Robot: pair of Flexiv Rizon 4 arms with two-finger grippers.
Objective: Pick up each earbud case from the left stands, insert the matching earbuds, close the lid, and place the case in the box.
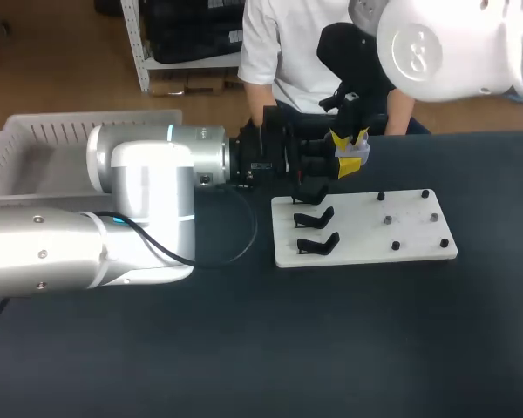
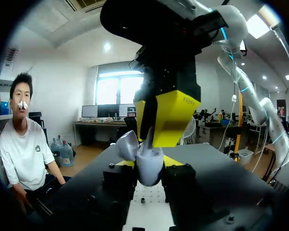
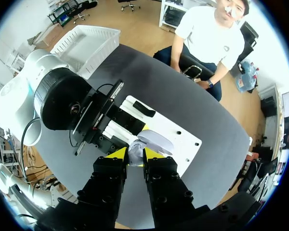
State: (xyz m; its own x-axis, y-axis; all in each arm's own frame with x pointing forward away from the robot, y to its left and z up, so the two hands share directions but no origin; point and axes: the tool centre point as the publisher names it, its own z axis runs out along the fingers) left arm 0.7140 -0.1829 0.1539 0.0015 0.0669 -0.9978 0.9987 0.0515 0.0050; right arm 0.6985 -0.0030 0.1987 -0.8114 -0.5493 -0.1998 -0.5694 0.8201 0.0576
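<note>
A pale grey earbud case (image 2: 147,168) with its lid open stands upright between the black fingers of my left gripper (image 2: 147,179), which is shut on it. From above, my right gripper (image 2: 154,129) comes down onto the open case, its yellow tips shut on a white earbud (image 2: 148,138). In the right wrist view the earbud (image 3: 134,153) sits between that gripper's (image 3: 135,157) tips, right over the case (image 3: 157,143). In the head view both grippers meet above the far left corner of the white board (image 1: 366,228): the left (image 1: 321,158) and the right (image 1: 350,155).
The white board carries three black stands (image 1: 318,242) on its left side and several small black pegs (image 1: 414,222) on its right. A white slatted basket (image 1: 35,144) stands at the table's far left, behind my left arm. A black cable (image 1: 235,244) loops beside the board.
</note>
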